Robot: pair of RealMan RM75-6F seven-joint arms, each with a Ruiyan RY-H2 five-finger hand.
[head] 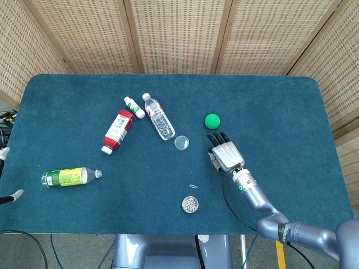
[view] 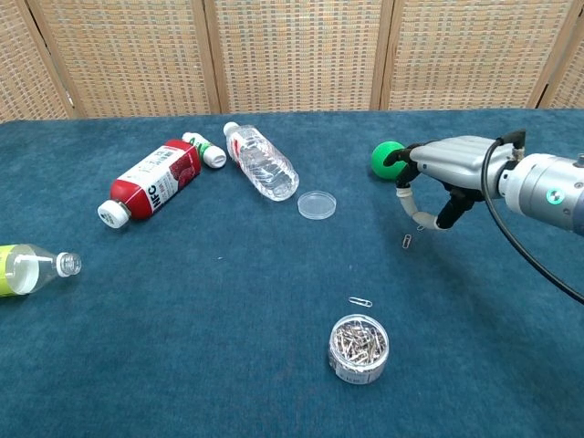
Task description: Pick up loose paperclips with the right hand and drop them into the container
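Observation:
My right hand (head: 225, 153) (view: 449, 167) hovers palm down just right of the green ball (head: 212, 121). Its thumb and index fingertips meet with nothing between them. A loose paperclip (view: 406, 241) lies on the cloth right under those fingertips; the head view hides it beneath the hand. A second loose paperclip (head: 193, 185) (view: 359, 302) lies just behind the clear round container (head: 190, 203) (view: 359, 348), which is full of clips and stands near the front edge. Of my left hand (head: 4, 153), only pale fingertips show, spread apart at the far left edge.
The container's clear lid (head: 181, 142) (view: 318, 204) lies flat left of my right hand. A water bottle (view: 262, 161), a red-labelled bottle (view: 149, 182) and a small white bottle (view: 203, 151) lie at centre left. A green-labelled bottle (head: 70, 177) lies at the front left.

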